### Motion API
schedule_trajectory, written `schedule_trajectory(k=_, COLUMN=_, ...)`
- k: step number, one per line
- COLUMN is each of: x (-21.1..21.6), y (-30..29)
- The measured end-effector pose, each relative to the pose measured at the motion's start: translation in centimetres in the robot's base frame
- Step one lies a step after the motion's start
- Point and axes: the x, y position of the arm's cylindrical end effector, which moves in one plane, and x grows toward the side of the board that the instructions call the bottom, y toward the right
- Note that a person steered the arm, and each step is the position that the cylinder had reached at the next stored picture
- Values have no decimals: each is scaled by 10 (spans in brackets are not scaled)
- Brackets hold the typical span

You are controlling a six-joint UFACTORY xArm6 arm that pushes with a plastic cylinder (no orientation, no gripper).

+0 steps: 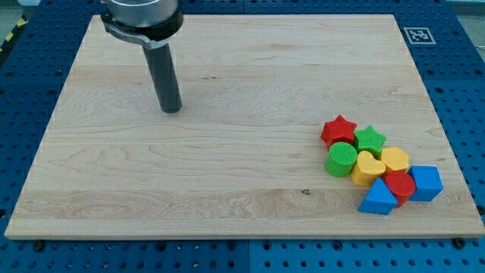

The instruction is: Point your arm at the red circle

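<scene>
The red circle [399,184] sits in a cluster of blocks at the view's lower right, between a yellow heart [367,167] and a blue block [425,182], above a blue triangle [378,199]. My tip [171,109] rests on the wooden board [227,182] at the view's upper left, far from the cluster and touching no block.
The cluster also holds a red star [339,130], a green star [370,139], a green circle [342,158] and a second yellow block [394,159]. A fiducial marker [417,34] lies off the board's top right corner. Blue pegboard surrounds the board.
</scene>
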Motion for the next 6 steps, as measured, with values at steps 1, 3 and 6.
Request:
schedule_trajectory(k=1, x=-8, y=5)
schedule_trajectory(k=3, x=-51, y=184)
schedule_trajectory(k=6, x=37, y=390)
